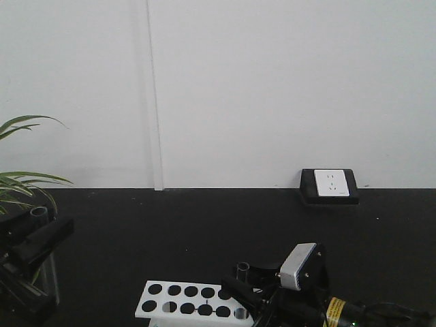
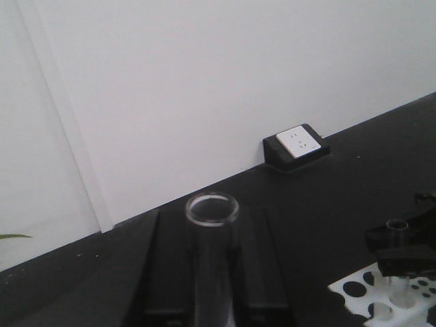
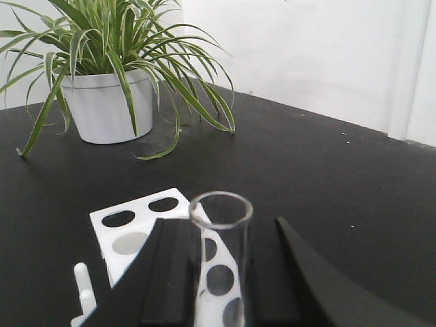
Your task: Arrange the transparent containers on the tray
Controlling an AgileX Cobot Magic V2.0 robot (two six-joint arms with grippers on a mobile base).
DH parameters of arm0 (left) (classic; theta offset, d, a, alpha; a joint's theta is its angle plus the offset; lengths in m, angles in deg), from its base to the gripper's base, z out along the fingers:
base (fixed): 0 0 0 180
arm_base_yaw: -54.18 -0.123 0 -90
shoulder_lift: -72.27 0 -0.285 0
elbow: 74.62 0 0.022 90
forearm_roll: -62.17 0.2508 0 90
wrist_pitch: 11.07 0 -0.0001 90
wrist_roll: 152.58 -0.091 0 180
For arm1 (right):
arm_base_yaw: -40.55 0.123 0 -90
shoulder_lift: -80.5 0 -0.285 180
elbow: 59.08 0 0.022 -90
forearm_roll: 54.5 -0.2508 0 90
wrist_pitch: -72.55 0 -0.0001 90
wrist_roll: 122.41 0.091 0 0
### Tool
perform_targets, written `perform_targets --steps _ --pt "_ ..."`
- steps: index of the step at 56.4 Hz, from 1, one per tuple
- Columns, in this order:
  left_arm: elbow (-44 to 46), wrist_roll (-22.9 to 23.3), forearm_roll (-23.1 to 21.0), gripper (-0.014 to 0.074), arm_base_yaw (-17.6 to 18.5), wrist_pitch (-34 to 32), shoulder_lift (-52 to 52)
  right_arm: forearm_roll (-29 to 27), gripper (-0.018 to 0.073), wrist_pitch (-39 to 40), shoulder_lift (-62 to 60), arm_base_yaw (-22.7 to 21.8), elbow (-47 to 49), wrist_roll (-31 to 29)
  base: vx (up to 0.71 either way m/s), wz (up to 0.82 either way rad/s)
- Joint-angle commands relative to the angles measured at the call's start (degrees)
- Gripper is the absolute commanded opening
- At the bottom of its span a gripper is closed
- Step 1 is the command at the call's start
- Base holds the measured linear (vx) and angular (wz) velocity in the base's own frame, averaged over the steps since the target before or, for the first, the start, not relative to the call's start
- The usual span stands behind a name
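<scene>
Glass, thin-walled and clear: two test tubes in play. The left test tube stands upright in the left pincer, with the dark fingers closed snug on either side of it below the rim. In the front view it sits at the lower left edge, well apart from the tray.

The right test tube is upright in the right pincer, clamped between its fingers. It is at the round holes of the white tray, lower centre of the frame. Whether its foot has entered a hole: yes.

Handling, by judgement: light, rigid, slick, breakable. Hold mid-barrel with a modest squeeze, keep vertical, put no sideways load against a hole's edge.

Black tabletop beneath. Potted plant at upper left of the right wrist view. Wall socket at centre right of the front view.
</scene>
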State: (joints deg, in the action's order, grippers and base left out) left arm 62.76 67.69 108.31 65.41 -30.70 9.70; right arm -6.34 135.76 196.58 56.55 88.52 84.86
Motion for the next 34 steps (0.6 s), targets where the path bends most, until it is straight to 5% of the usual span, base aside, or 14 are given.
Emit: perform_targets --steps 1,22,34 --pt "1.7 0.6 -1.7 -0.0001 0.2 -2.0 0.9 -1.3 -0.0013 5.2 -4.8 0.1 1.7 0.0 0.00 0.00" --pt "1.7 0.8 -1.7 -0.0001 0.2 -2.2 0.9 3.6 -0.0013 -9.6 -21.2 0.1 8.6 11.9 0.00 0.00" --pt "1.7 6.9 -1.0 -0.0001 0.2 -2.2 0.9 9.9 -0.0013 -20.3 -31.9 0.0 9.4 19.5 0.00 0.00"
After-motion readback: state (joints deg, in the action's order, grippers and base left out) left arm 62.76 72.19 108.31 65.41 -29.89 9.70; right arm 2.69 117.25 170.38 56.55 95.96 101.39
